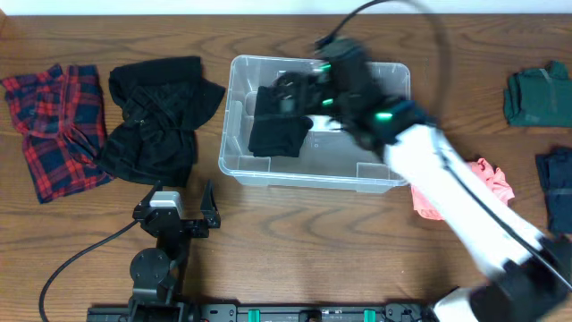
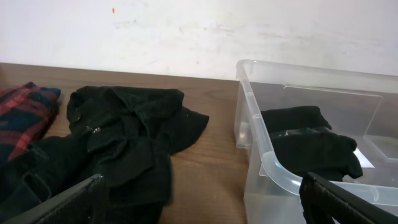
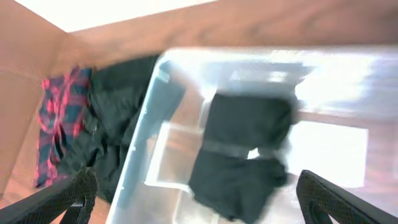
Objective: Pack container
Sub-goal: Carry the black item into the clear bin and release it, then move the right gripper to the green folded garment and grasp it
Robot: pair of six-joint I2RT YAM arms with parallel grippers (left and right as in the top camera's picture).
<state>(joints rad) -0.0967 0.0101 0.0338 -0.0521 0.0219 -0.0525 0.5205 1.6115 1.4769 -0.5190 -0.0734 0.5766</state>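
The clear plastic container (image 1: 234,161) stands at the table's middle. A folded black garment (image 1: 277,130) lies inside it at the left; it also shows in the left wrist view (image 2: 311,146) and the right wrist view (image 3: 242,149). My right gripper (image 3: 196,196) is open and empty, hovering above the container (image 3: 140,155); in the overhead view the right arm (image 1: 357,85) is over the container's back. My left gripper (image 1: 183,210) is open and empty, raised above the table's front, facing the container's left corner (image 2: 273,168).
A crumpled black garment (image 1: 156,121) lies left of the container, and a red plaid one (image 1: 58,125) at the far left. A pink cloth (image 1: 490,183), a green folded garment (image 1: 536,94) and a dark blue one (image 1: 559,188) lie on the right.
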